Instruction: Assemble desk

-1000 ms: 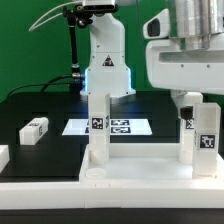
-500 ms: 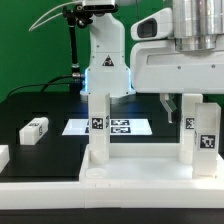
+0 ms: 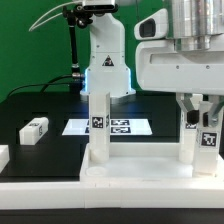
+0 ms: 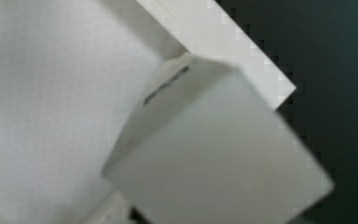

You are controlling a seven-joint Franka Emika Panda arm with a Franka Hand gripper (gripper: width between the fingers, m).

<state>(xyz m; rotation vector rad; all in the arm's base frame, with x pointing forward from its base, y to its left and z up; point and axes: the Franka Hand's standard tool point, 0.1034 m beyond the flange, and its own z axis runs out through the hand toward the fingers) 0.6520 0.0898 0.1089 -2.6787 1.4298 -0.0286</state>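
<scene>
- Working on the desk's legs, I hang my end effector (image 3: 197, 108) over the first leg (image 3: 198, 145), the one on the exterior view's right. Its fingers reach down on both sides of the top of that leg.
- I cannot tell if the fingers are squeezing the leg or just sitting beside it. The wrist view shows only blurry white shapes.
- The desk top (image 3: 130, 172) lies flat at the front of the black tabletop (image 3: 50, 150), and the first leg stands upright in its corner.
- A second leg (image 3: 98, 125) stands upright in the corner on the exterior view's left.
- A loose leg (image 3: 35, 128) lies on the tabletop, well apart from the desk top.
- I think this step is fixing the first leg into its socket.
- Next, I guess I must make it tight and keep it straight, then go and get the loose leg.
</scene>
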